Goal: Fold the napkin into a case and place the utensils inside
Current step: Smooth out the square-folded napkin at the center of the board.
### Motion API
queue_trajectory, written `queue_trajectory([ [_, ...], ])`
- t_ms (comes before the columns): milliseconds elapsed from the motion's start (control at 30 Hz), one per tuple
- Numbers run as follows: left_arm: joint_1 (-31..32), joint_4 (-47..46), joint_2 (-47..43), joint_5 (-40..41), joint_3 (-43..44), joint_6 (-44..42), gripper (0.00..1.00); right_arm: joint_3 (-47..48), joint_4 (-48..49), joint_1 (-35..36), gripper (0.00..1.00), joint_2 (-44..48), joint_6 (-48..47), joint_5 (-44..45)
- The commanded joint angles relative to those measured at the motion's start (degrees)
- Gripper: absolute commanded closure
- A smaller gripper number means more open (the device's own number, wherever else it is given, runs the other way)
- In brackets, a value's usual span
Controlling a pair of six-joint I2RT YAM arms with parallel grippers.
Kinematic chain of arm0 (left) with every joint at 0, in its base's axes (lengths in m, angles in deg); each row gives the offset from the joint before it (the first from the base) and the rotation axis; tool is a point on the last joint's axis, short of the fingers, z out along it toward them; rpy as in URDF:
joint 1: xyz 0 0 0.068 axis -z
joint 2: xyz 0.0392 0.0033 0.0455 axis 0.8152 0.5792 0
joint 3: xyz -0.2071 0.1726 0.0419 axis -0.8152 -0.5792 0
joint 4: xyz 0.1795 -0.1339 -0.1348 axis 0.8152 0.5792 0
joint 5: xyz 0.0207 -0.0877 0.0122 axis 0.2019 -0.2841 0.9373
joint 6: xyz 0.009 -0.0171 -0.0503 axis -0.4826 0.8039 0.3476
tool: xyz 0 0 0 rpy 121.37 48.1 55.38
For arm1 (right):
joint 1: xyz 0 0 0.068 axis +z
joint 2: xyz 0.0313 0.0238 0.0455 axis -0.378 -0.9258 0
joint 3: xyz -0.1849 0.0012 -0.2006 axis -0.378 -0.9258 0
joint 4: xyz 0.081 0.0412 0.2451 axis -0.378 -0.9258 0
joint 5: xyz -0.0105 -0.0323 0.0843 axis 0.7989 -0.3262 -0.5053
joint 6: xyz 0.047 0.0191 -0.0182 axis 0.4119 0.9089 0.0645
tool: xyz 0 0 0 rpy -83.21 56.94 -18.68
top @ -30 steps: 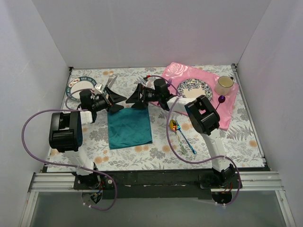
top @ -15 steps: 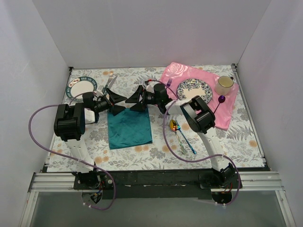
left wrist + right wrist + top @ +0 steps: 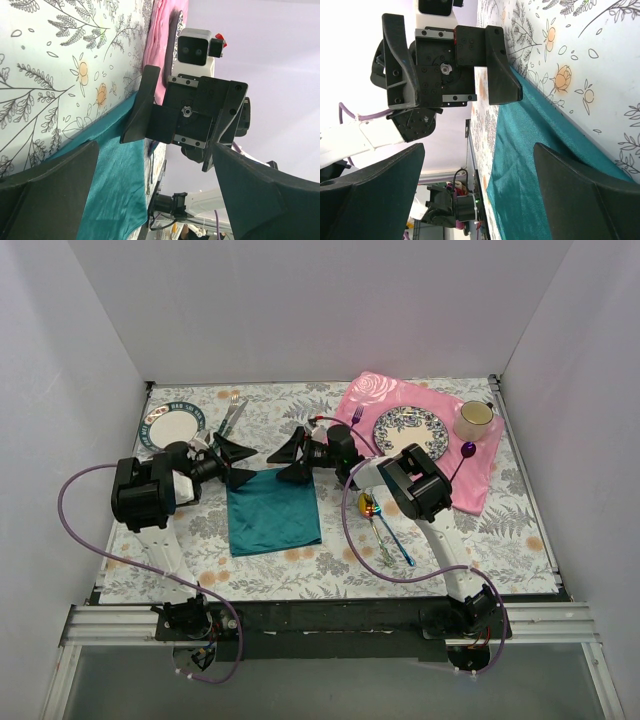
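Both pairs of jaws are gaping wide just left of the placemat (image 3: 482, 478), where the napkin (image 3: 273, 512) is lying flat, looking light, limp and slippery, probably best pinched at its corners.

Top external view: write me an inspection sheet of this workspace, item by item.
Surface: floral tablecloth, flat.
Job's things: teal napkin lies flat, not yet a case; iridescent utensils lie to its right, apart from it.
Clutter: pink placemat with patterned plate, cup and purple spoon; white plate, fork and knife at far left.
Grippers: left gripper and right gripper face each other over the napkin's far edge, fingers open, holding nothing.
Cables: purple cables loop beside each arm, off the napkin.
Surroundings: plain white walls.
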Motion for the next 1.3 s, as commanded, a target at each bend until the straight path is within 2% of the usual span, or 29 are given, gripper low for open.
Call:
queue_trajectory([
  [0,-2.1,4.0,-2.5,-1.2,-0.6,-3.7,0.02,-3.2,-2.0,-0.5,0.01,-1.7,-1.3,0.6],
  [133,-3.9,7.8,-3.9,-1.2,-0.5,-6.7,0.02,-2.8,-2.5,-0.3,0.01,-1.7,-2.1,0.4],
  [333,-2.7,8.4,-8.9,-4.9,0.4,-10.7,0.02,0.4,-1.3,0.4,0.01,0.0,-4.3,-2.5],
  [533,-0.8,21.4,-17.0,-4.1,3.1,-22.2,0.02,0.6,0.4,1.1,0.01,7.8,-3.3,-5.8],
  [733,2.6,22.8,-19.8,-2.0,0.9,-21.3,0.02,-7.7,-0.5,1.5,0.01,15.2,-2.8,-7.1],
  [867,3.1,18.5,-17.9,-1.8,0.6,-16.9,0.02,-12.7,-2.8,1.4,0.01,16.8,-5.4,-8.7],
  [967,3.6,22.4,-16.5,-2.4,3.0,-18.9,0.15,-15.0,-4.0,1.7,0.01,17.6,-6.8,-10.8],
  [1000,3.8,23.8,-16.6,-2.5,4.2,-22.1,0.24,-15.4,-5.7,1.7,0.01,18.3,-8.3,-11.0],
  [1067,4.2,26.8,-16.9,-2.6,4.6,-24.5,0.37,-17.0,-6.9,1.9,0.01,19.3,-10.1,-11.1],
  [1100,4.3,26.9,-16.8,-2.8,4.5,-25.1,0.58,-17.4,-8.0,1.9,0.01,20.1,-11.8,-11.0],
  [1200,5.3,27.0,-15.6,-3.6,4.2,-25.1,0.84,-18.2,-8.9,2.2,0.01,20.2,-12.7,-11.0],
  [1267,6.7,27.0,-14.5,-2.8,4.3,-24.5,0.87,-19.3,-7.3,2.4,0.01,20.0,-11.0,-11.8],
])
